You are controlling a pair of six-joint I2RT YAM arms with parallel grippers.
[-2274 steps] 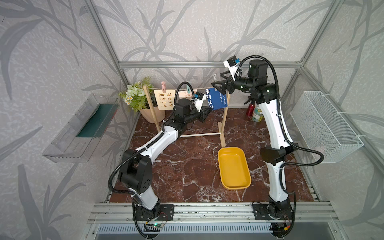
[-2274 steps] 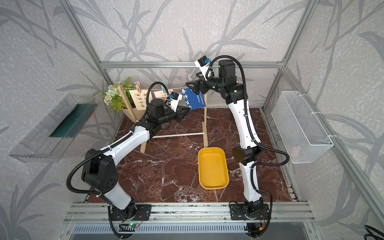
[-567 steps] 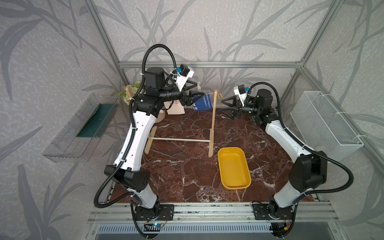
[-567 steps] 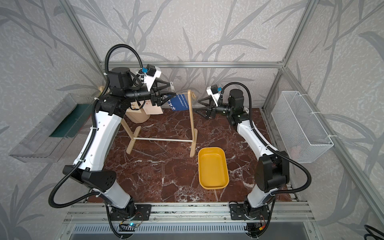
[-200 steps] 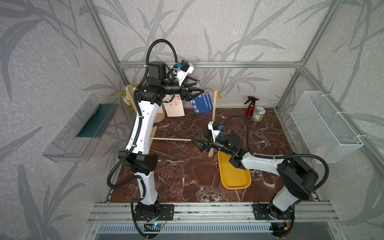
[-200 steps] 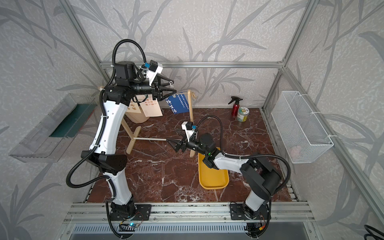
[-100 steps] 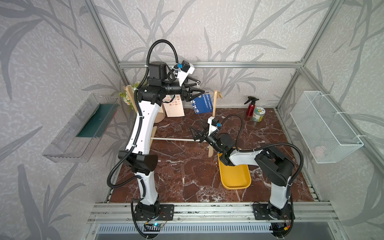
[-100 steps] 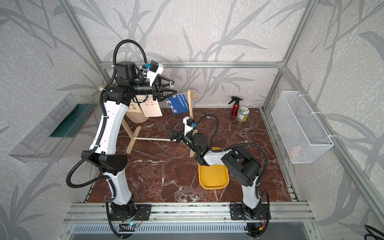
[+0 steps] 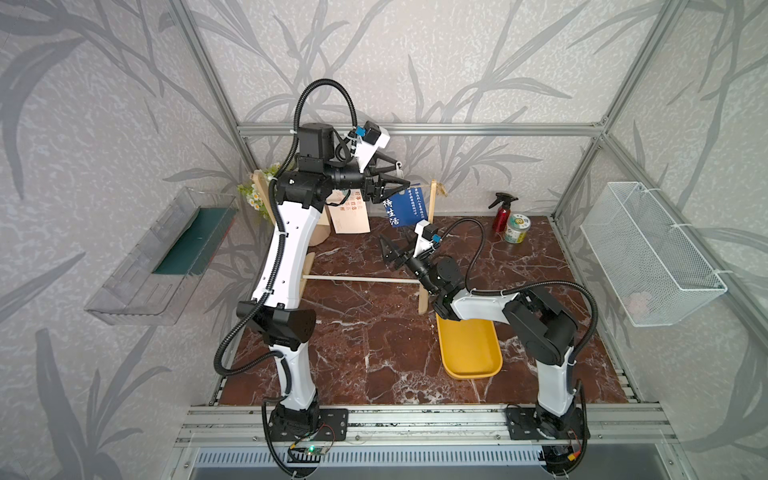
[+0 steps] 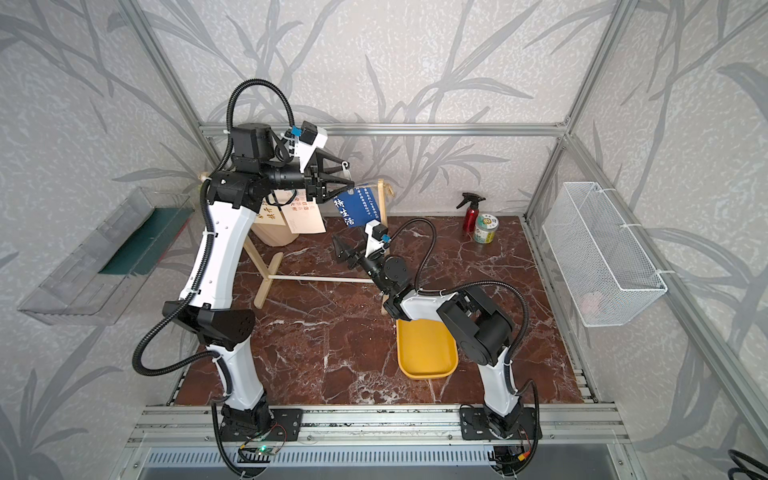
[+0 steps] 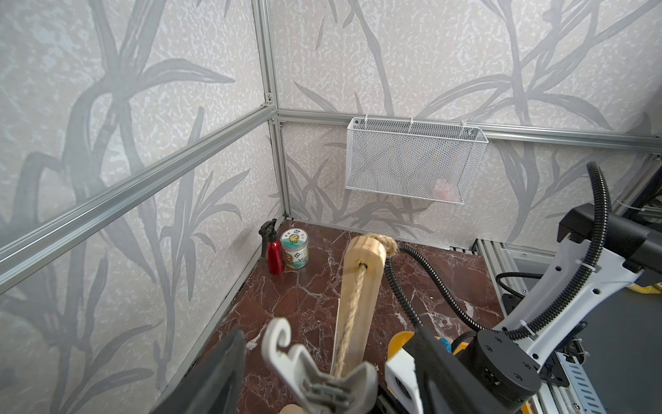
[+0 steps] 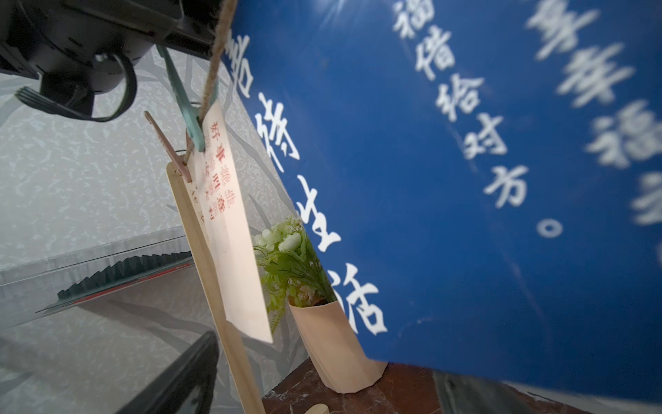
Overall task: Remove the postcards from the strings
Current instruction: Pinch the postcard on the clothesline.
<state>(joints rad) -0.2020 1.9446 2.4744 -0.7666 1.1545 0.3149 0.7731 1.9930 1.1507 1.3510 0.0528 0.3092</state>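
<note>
The dark blue postcard (image 9: 405,205) hangs from the twine string (image 11: 353,312) near the right wooden post (image 9: 430,232), held by a grey peg (image 11: 318,372). My left gripper (image 9: 395,183) is at the top of that card. It is open, with one finger on each side of the grey peg and a gap between them. My right gripper (image 9: 390,249) is open below the card's lower edge and points up at it. The card (image 12: 465,179) fills the right wrist view. A pink-white postcard (image 12: 229,229) hangs under a teal peg (image 12: 186,114). A cream postcard (image 10: 271,216) is partly hidden by my left arm.
A yellow tray (image 9: 469,353) lies on the marble floor under my right arm. A red spray bottle (image 9: 502,212) and a jar (image 9: 517,227) stand at the back right. A wire basket (image 9: 648,253) hangs on the right wall. A plant in a vase (image 12: 322,322) stands behind the rack's left post.
My right gripper has swung from the top of the blue card down below its lower edge, its jaws widening. My left gripper has risen from the card's lower edge to the grey peg.
</note>
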